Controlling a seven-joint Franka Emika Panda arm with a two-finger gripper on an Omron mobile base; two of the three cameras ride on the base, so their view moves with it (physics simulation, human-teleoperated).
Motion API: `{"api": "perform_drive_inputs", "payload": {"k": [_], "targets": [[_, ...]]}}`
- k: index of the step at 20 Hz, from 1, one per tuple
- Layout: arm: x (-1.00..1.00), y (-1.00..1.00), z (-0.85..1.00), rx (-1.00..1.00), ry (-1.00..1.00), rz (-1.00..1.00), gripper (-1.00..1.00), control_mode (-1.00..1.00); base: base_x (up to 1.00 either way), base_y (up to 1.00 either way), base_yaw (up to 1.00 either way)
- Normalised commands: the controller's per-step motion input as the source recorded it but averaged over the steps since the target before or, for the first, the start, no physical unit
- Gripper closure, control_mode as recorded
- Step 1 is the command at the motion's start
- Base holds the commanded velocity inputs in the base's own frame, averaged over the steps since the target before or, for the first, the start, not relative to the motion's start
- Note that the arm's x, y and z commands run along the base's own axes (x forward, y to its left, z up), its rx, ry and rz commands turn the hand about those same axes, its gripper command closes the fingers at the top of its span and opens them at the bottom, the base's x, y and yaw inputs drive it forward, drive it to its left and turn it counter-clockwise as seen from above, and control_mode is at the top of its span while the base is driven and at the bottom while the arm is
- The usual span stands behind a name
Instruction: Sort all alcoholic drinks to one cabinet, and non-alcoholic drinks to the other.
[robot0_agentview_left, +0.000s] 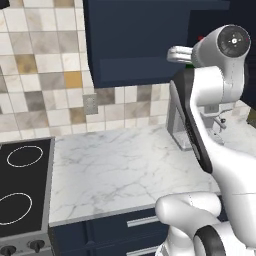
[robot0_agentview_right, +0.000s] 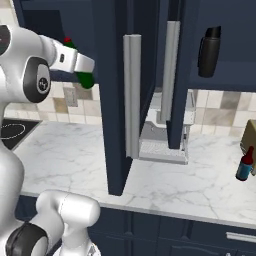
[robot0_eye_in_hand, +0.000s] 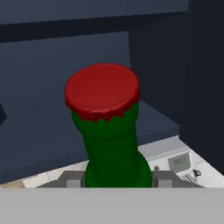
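Observation:
My gripper (robot0_eye_in_hand: 116, 183) is shut on the body of the green bottle (robot0_eye_in_hand: 111, 148), which stands upright with its red cap (robot0_eye_in_hand: 103, 89) on top. In the right base view the gripper (robot0_agentview_right: 82, 66) holds the green bottle (robot0_agentview_right: 86, 78) high up, in front of a dark navy wall cabinet (robot0_agentview_right: 45, 17) at the left. Behind the bottle lies that cabinet's dark shelf (robot0_eye_in_hand: 48, 131). A matte black flask (robot0_agentview_right: 208, 51) stands on the shelf of the right-hand cabinet (robot0_agentview_right: 230, 75). The dark red-brown bottle with a blue label (robot0_agentview_right: 245, 167) stands on the counter at the far right.
A tall open navy door with a long silver handle (robot0_agentview_right: 131, 95) hangs between the two cabinets. Under it a grey appliance (robot0_agentview_right: 165, 132) sits on the marble counter (robot0_agentview_right: 75, 155). A stove (robot0_agentview_left: 20, 185) lies at the left, a brown box (robot0_agentview_right: 250, 140) at the right edge.

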Motion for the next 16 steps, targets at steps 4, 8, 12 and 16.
{"api": "perform_drive_inputs", "payload": {"k": [4, 8, 12, 16], "targets": [[0.41, -0.21, 0.05, -0.03, 0.0, 0.0, 1.0, -1.0, 0.0, 0.0, 0.0], [0.47, -0.13, 0.0, -0.03, 0.03, 0.0, 1.0, -1.0, 0.0, 0.0, 0.0], [0.51, -0.05, 0.0, -0.03, 0.05, 0.0, 1.0, -1.0, 0.0, 0.0, 0.0], [0.56, -0.04, 0.0, -0.02, 0.07, 0.0, 1.0, -1.0, 0.0, 0.0, 0.0]]}}
